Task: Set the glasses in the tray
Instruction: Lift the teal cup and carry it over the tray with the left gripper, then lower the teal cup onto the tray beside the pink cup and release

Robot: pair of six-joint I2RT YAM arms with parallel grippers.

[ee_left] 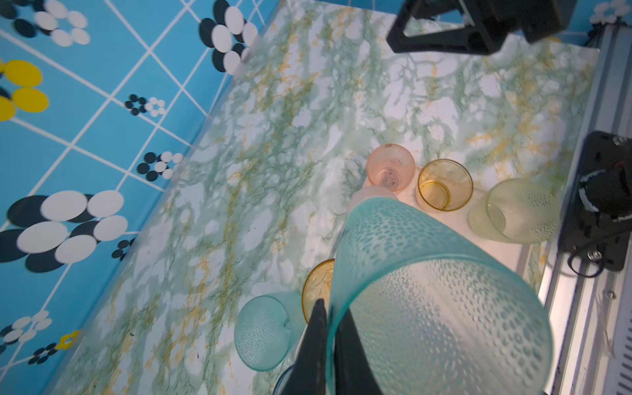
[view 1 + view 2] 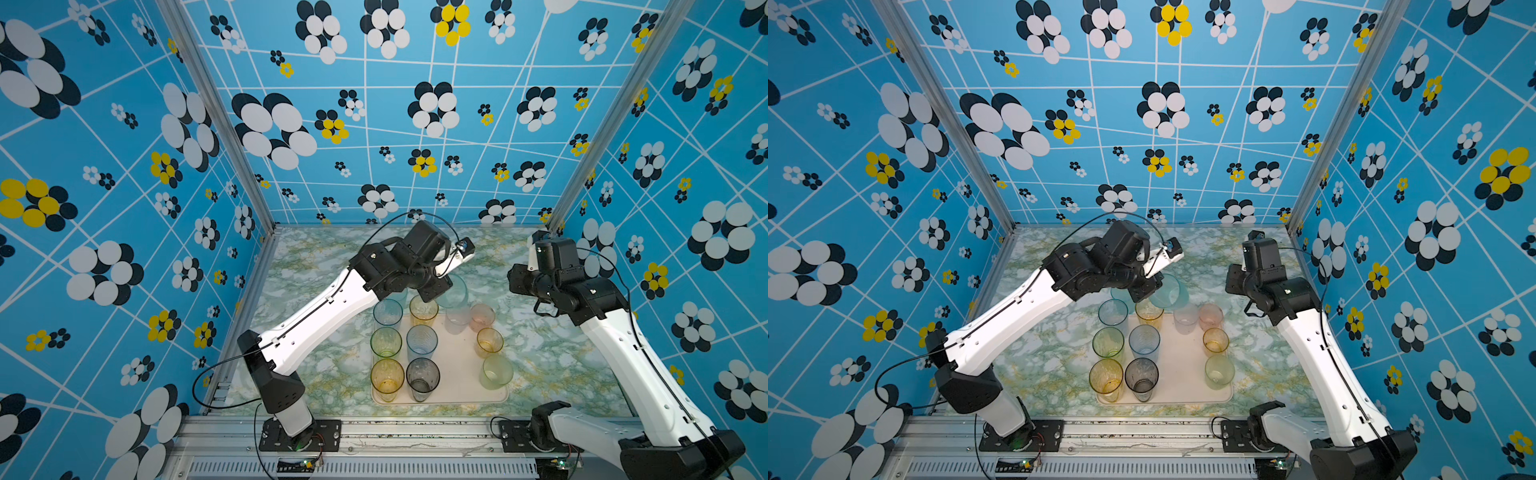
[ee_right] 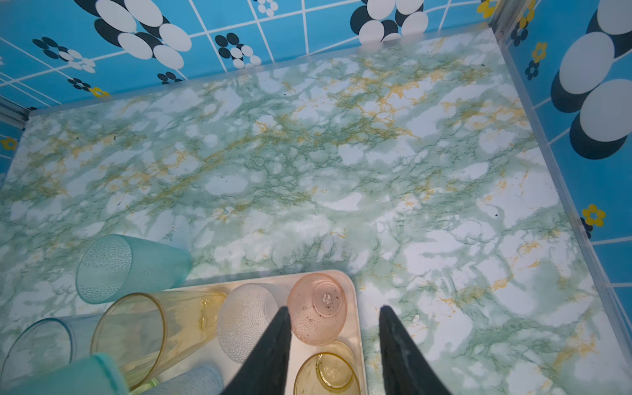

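Inside my left gripper (image 1: 330, 309), pinched tight by its wall, hangs a tilted teal glass (image 1: 427, 290); the tray (image 2: 453, 374) lies below. My right gripper (image 3: 334, 307) stands half-spread, empty, above a tray corner.

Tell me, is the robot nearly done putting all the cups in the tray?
Nearly! Done: most glasses, like the grey glass, stand in the tray. In hand: the left hand pinches the rim of a tilted teal glass, held up near the tray's far end. Left: a second teal glass stands on the table just beyond the tray. The right hand is open and empty.
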